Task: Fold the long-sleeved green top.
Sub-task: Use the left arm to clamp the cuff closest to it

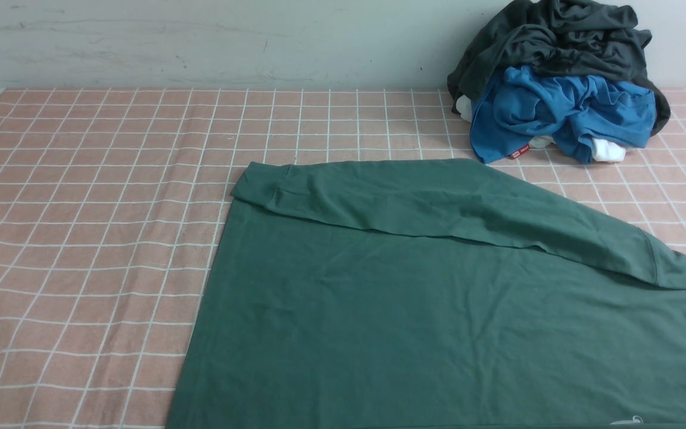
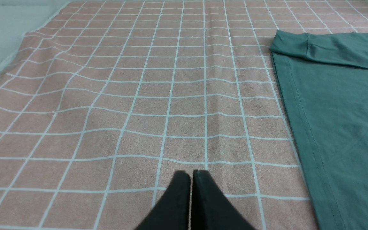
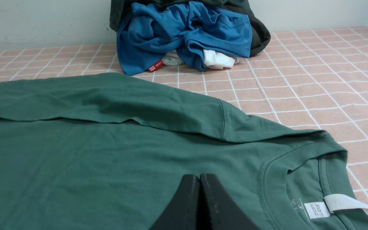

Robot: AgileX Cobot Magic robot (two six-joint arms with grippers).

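The green long-sleeved top (image 1: pixel 426 310) lies flat on the pink checked cloth, with its far sleeve (image 1: pixel 438 202) folded across the body and the cuff (image 1: pixel 256 182) near the hem corner. In the right wrist view the top (image 3: pixel 107 150) fills the near part, with the neckline and its white neck tag (image 3: pixel 347 203) beside my right gripper (image 3: pixel 199 176), which is shut and empty above the chest. My left gripper (image 2: pixel 190 174) is shut and empty above bare cloth, apart from the top's hem edge (image 2: pixel 299 127). Neither gripper shows in the front view.
A pile with a dark charcoal-grey garment (image 1: pixel 557 36) over a bright blue garment (image 1: pixel 563 110) and bits of white fabric sits against the back wall at the far right. The pink checked cloth (image 1: pixel 93 208) covers the table and is rippled on the left.
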